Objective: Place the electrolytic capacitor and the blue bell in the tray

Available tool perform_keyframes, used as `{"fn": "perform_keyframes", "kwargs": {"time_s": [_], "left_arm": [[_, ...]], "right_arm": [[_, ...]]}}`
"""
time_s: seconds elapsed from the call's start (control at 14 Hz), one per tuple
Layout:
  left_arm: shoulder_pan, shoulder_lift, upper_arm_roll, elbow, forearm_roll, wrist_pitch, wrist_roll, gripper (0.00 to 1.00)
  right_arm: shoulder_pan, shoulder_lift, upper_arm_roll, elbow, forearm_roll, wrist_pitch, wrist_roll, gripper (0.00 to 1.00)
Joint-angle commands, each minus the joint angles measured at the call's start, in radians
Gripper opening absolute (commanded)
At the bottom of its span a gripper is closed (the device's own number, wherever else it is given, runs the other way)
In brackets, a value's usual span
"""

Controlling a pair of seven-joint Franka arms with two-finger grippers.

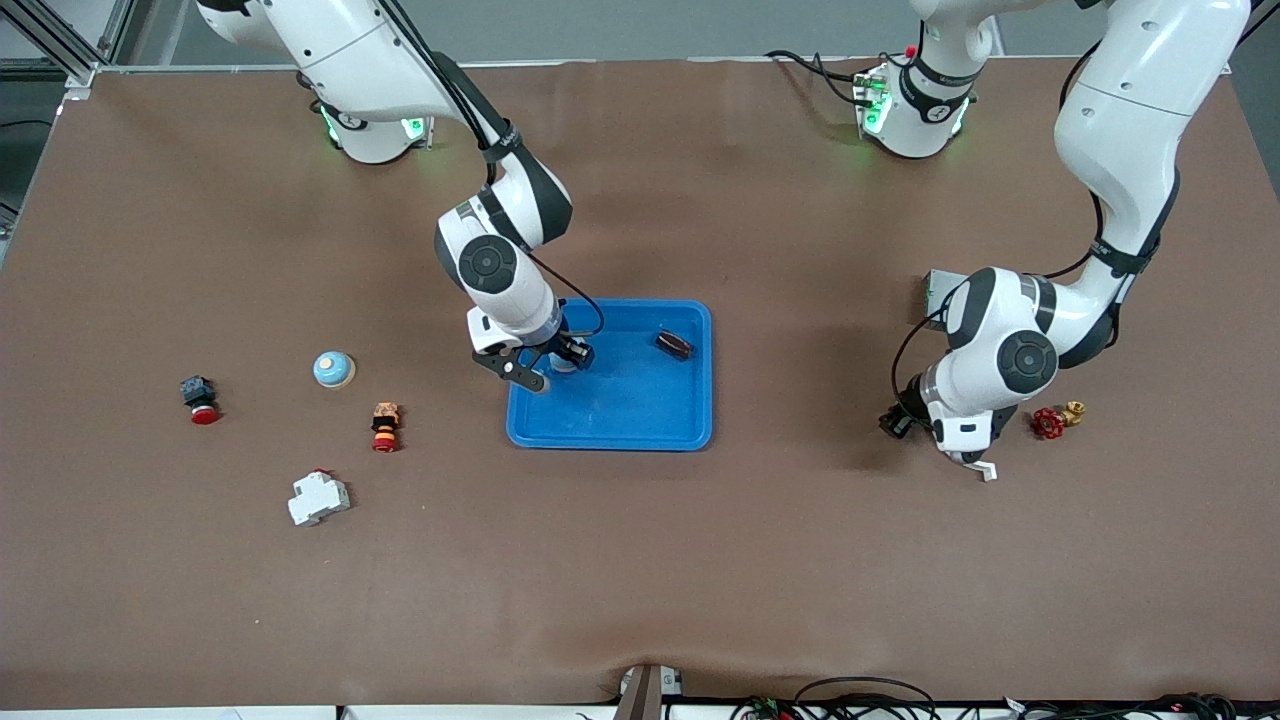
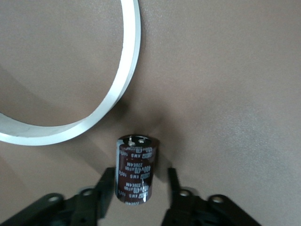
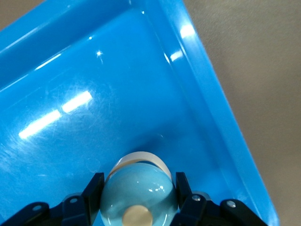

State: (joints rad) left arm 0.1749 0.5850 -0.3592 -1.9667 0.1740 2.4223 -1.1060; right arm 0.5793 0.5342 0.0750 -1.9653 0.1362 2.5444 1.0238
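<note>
The bright-blue tray (image 1: pixel 610 440) lies mid-table. My right gripper (image 1: pixel 560 362) is low inside it, at the right arm's end, shut on a light-blue bell (image 3: pixel 138 193) with a brass button; the tray floor (image 3: pixel 94 94) shows all around it. A dark-brown capacitor (image 1: pixel 674 345) lies in the tray. A second blue bell (image 1: pixel 333 369) stands on the table toward the right arm's end. My left gripper (image 1: pixel 900 422) is low over the table at the left arm's end. In the left wrist view my left gripper (image 2: pixel 140 175) is open, its fingers on either side of a dark-brown capacitor (image 2: pixel 135 169).
A red-button switch (image 1: pixel 200 398), an orange-and-red button (image 1: pixel 385 426) and a white breaker (image 1: pixel 318 497) lie toward the right arm's end. A red valve (image 1: pixel 1055 420) lies beside the left arm. A grey box (image 1: pixel 935 290) is partly hidden by that arm. A white curved piece lies by the capacitor.
</note>
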Motion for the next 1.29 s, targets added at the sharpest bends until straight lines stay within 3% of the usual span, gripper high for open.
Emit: {"fn": "perform_keyframes", "kwargs": {"time_s": [0.0,0.36,0.57,0.64,0.72,1.0,1.22], "left_arm": [[0.003,-0.023,-0.001,-0.006,0.021,0.011,-0.047,0.00],[-0.043,-0.117,-0.021,0.028,0.021,-0.099,-0.115,0.00],[-0.141,-0.132,-0.023,0.100,0.019,-0.186,-0.205,0.00],[-0.178,-0.128,-0.023,0.118,0.019,-0.187,-0.253,0.00],[-0.220,-0.119,-0.023,0.141,0.019,-0.187,-0.309,0.00],[-0.385,-0.027,-0.021,0.294,0.016,-0.187,-0.536,0.00],[-0.490,0.051,-0.020,0.383,0.019,-0.187,-0.597,0.00]], "right_arm": [[0.046,0.013,-0.030,0.003,-0.021,0.026,0.057,0.00],[0.171,0.039,-0.138,0.003,-0.029,0.048,0.091,0.00],[0.182,0.047,-0.146,0.003,-0.029,0.068,0.099,0.00],[0.177,0.049,-0.146,0.005,-0.029,0.068,0.099,0.30],[0.174,0.049,-0.146,0.005,-0.027,0.068,0.101,0.99],[0.169,0.034,-0.146,0.020,-0.027,0.048,0.091,1.00],[0.145,-0.035,-0.147,0.101,-0.029,-0.157,0.078,1.00]]}}
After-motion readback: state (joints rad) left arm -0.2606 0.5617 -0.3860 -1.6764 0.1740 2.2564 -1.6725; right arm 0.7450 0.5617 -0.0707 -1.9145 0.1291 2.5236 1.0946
